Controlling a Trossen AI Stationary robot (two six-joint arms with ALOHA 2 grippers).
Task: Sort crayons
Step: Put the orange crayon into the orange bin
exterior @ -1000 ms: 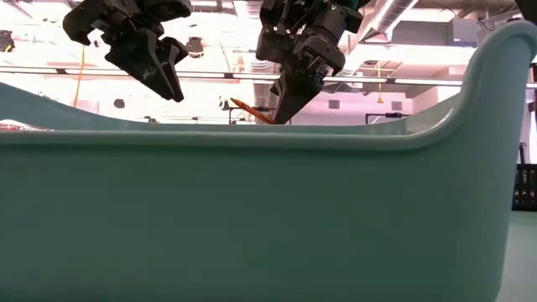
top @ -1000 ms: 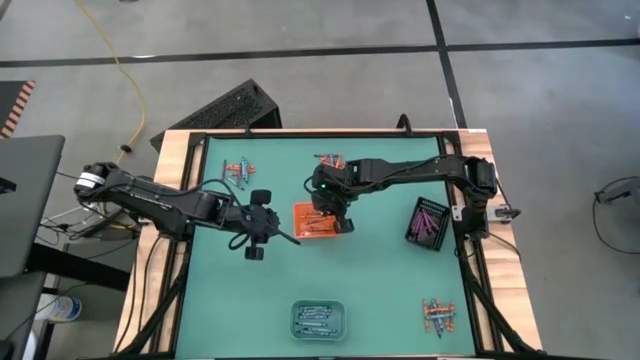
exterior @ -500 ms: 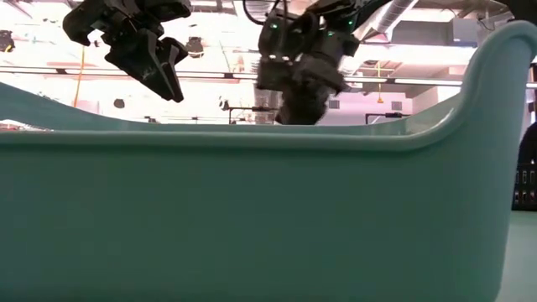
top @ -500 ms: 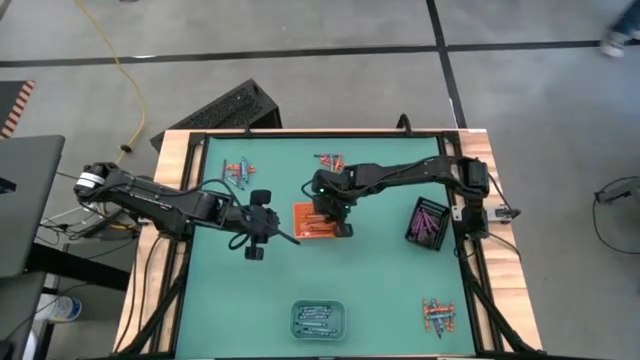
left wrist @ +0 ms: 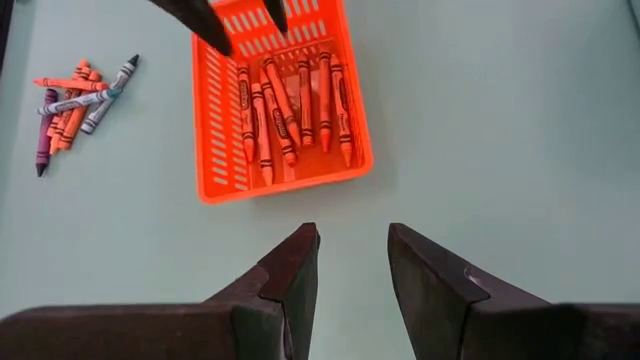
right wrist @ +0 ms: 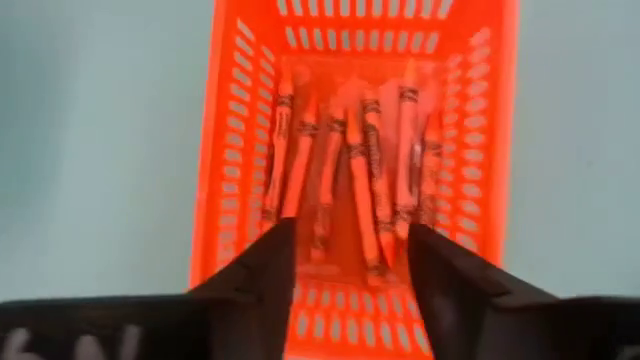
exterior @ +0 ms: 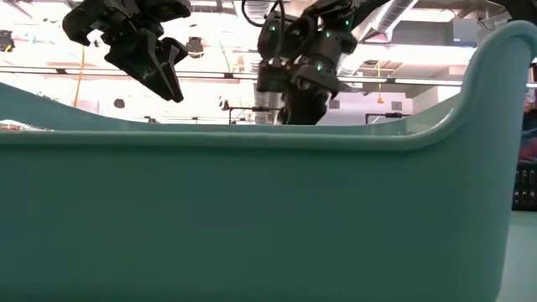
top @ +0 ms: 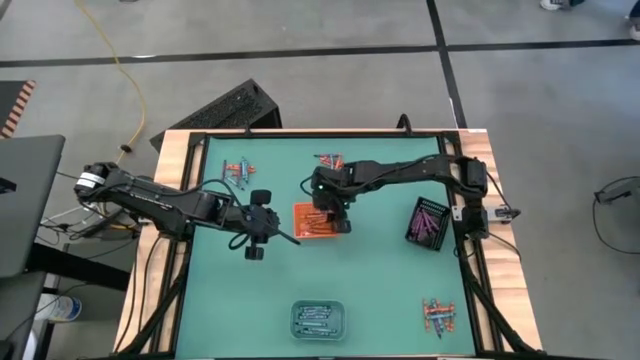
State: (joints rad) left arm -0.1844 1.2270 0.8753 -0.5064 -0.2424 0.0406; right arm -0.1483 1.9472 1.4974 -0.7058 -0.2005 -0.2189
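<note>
Hovering right pincer (right wrist: pixel 347 262) agape, orange crayons (right wrist: pixel 350 160), labels unreadable

Floor (top: pixel 300 30): grey concrete, crossed by dark lines.
Cable (top: pixel 118 62): yellow, runs on the floor beyond the table's far left corner.
Wedge-shaped box: black, lies on the floor by the far edge.
Table (top: pixel 170 150): wooden rim, green mat (top: pixel 380 290).
Ceiling (exterior: pixel 403 33): bright, with pipes and ducts.
Laptop (top: pixel 25 200): grey, left of the table.
</note>
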